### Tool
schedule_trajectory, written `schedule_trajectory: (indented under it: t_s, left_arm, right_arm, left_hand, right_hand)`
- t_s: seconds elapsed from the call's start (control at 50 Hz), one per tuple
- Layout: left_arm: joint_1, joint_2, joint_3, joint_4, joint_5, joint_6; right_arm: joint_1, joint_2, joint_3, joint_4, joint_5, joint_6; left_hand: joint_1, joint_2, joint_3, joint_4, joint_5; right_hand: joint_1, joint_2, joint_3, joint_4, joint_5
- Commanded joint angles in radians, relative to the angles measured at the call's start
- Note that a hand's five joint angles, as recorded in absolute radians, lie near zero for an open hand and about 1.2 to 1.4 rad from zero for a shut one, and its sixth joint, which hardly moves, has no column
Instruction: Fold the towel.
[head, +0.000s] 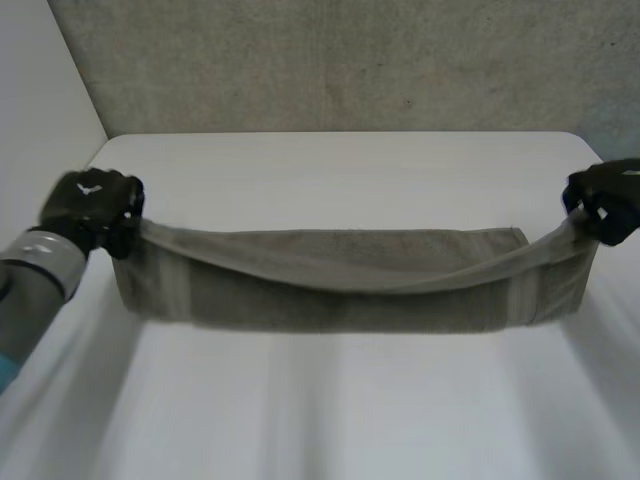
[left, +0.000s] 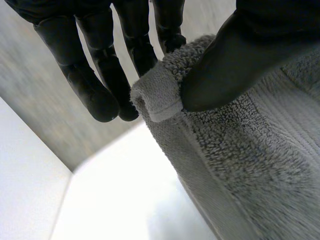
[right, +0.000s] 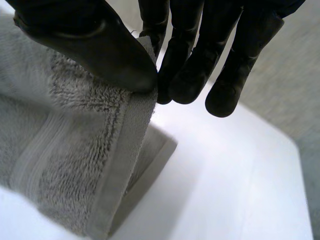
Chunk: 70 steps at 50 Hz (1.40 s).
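A grey towel (head: 340, 285) hangs stretched between my two hands above the white table (head: 330, 170), its middle sagging and its lower part resting on the table. My left hand (head: 92, 205) holds the towel's left end up, and in the left wrist view the thumb (left: 235, 60) pinches a corner of the towel (left: 157, 97) against the fingers (left: 97, 75). My right hand (head: 606, 200) holds the right end, and in the right wrist view its thumb (right: 95, 45) presses the towel's edge (right: 125, 140) against the fingers (right: 185, 60).
A grey wall (head: 330, 60) stands behind the table's far edge. Bare table (head: 330, 400) lies in front of the towel, towards me, and more (right: 225, 170) beyond the towel's right end.
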Motion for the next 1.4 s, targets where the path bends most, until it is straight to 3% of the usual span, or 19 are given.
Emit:
schedule_trajectory:
  t_s: [0.02,0.24,0.34,0.44,0.7,0.72,0.74,0.76,0.78,0.8,0.82,1.0,1.22,1.26,1.4]
  left_arm:
    - [-0.055,-0.23,0.193,-0.073,-0.086,0.068]
    - [-0.081,-0.404,0.373,-0.075,-0.095,0.069]
    - [-0.1,-0.523,0.517,-0.081,-0.148,0.068]
    - [-0.101,-0.599,0.612,-0.101,-0.193,0.065]
    - [-0.126,-0.706,0.744,-0.152,-0.204,0.062]
    - [-0.129,-0.711,0.746,-0.152,-0.202,0.065]
    - [-0.129,-0.711,0.746,-0.152,-0.202,0.065]
    - [-0.137,-0.714,0.746,-0.152,-0.207,0.068]
    - [-0.137,-0.714,0.746,-0.152,-0.207,0.068]
    - [-0.144,-0.717,0.749,-0.152,-0.21,0.069]
    - [-0.152,-0.717,0.752,-0.152,-0.216,0.071]
    - [-0.16,-0.677,0.749,-0.167,-0.257,0.057]
    - [-0.158,-0.456,0.53,-0.161,-0.211,0.008]
    - [-0.158,-0.389,0.421,-0.138,-0.163,-0.001]
    - [-0.155,-0.237,0.179,-0.005,-0.113,-0.01]
  right_arm:
    - [0.101,0.199,-0.14,0.007,0.164,-0.07]
    - [0.111,0.32,-0.189,-0.182,0.182,0.009]
    - [0.121,0.377,-0.215,-0.289,0.231,0.045]
    - [0.13,0.415,-0.238,-0.34,0.257,0.046]
    - [0.145,0.5,-0.289,-0.392,0.26,0.043]
    - [0.148,0.509,-0.293,-0.393,0.268,0.043]
    - [0.148,0.509,-0.293,-0.393,0.268,0.043]
    - [0.15,0.518,-0.298,-0.393,0.277,0.04]
    - [0.15,0.518,-0.298,-0.393,0.277,0.04]
    - [0.153,0.524,-0.3,-0.393,0.286,0.04]
    - [0.156,0.526,-0.301,-0.393,0.3,0.042]
    - [0.161,0.478,-0.281,-0.394,0.323,0.048]
    - [0.147,0.225,-0.091,-0.402,0.3,0.046]
    - [0.145,0.163,-0.01,-0.383,0.268,0.048]
    - [0.138,0.106,0.153,-0.276,0.158,0.052]
  left_hand:
    - [-0.058,-0.097,-0.153,-0.132,-0.275]
    - [-0.058,-0.097,-0.153,-0.132,-0.275]
    - [-0.058,-0.097,-0.153,-0.132,-0.275]
    - [-0.058,-0.097,-0.153,-0.132,-0.275]
    - [-0.084,-0.122,-0.179,-0.158,-0.301]
    - [-0.499,-0.538,-0.595,-0.573,-0.717]
    - [-0.504,-0.543,-0.599,-0.578,-0.721]
    - [-0.896,-0.935,-0.991,-0.97,-1.114]
    - [-0.9,-0.939,-0.995,-0.974,-1.118]
    - [-1.135,-1.174,-1.231,-1.209,-1.353]
    - [-1.28,-1.318,-1.375,-1.354,-1.497]
    - [-1.267,-1.306,-1.362,-1.341,-1.485]
    - [-1.229,-1.268,-1.324,-1.303,-1.446]
    - [-1.229,-1.268,-1.324,-1.303,-1.446]
    - [-1.229,-1.268,-1.324,-1.303,-1.446]
  right_hand:
    - [0.059,0.092,0.047,0.047,0.05]
    - [0.059,0.092,0.047,0.047,0.05]
    - [0.059,0.092,0.047,0.047,0.05]
    - [0.059,0.092,0.047,0.047,0.05]
    - [-0.001,0.032,-0.013,-0.013,-0.01]
    - [-0.423,-0.39,-0.435,-0.435,-0.432]
    - [-0.427,-0.395,-0.439,-0.439,-0.436]
    - [-0.779,-0.746,-0.791,-0.791,-0.788]
    - [-0.782,-0.75,-0.794,-0.794,-0.791]
    - [-0.971,-0.939,-0.983,-0.983,-0.98]
    - [-1.072,-1.04,-1.084,-1.084,-1.081]
    - [-1.163,-1.13,-1.174,-1.175,-1.172]
    - [-1.163,-1.13,-1.174,-1.175,-1.172]
    - [-1.071,-1.038,-1.083,-1.083,-1.08]
    - [-0.97,-0.938,-0.982,-0.982,-0.979]
